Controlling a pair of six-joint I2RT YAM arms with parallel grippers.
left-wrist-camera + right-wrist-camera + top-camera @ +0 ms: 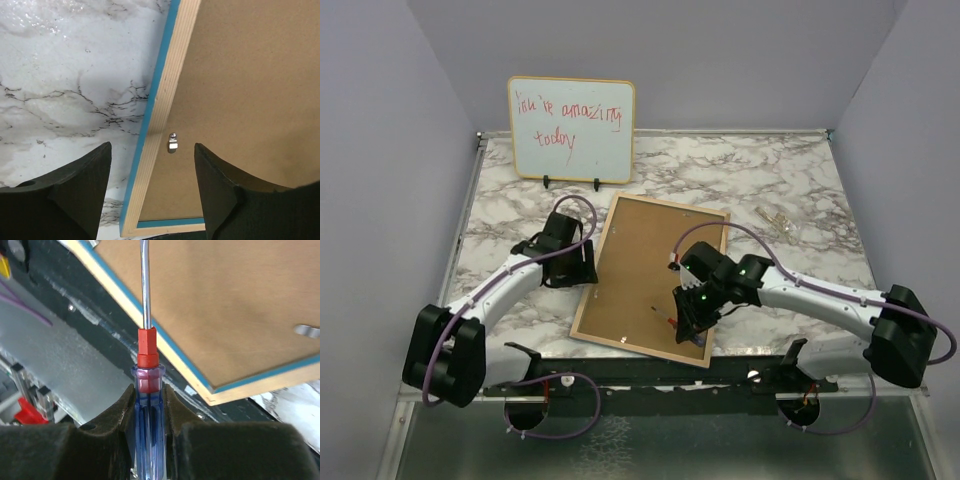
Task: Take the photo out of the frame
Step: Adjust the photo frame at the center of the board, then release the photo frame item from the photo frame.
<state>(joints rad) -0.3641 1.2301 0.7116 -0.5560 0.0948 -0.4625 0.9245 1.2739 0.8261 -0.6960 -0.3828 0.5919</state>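
Two robot arms reach over a marble-patterned bench (720, 180) on which a large frame (650, 270) lies with its back facing up: brown board, pale wood rim and a thin bright blue edge. The left claw (582, 272) hangs above the frame's left side with its jaws wide apart and gripping nothing. Seen from its own camera, the left claw (152, 145) straddles the frame's rim (157, 115). Bare marble lies under its left finger and brown board under its right. A small metal clip (172, 144) sits on the board just ahead of the gap between the fingers, and the frame's corner lies just beneath them. The right claw (690, 320) is over the frame's near right part, close to the front edge of the bench. Its jaws are clamped on a screwdriver (148, 355) with a clear blue handle and a red collar. From the right claw (149, 387) the steel shaft runs straight ahead across the frame's blue edge and over the board, and its tip is cut off by the top of the view. A second metal clip (307, 331) shows on the board far to the right of that shaft. Well beyond both claws, at the back of the bench, a small whiteboard (570, 130) with red handwriting stands upright.
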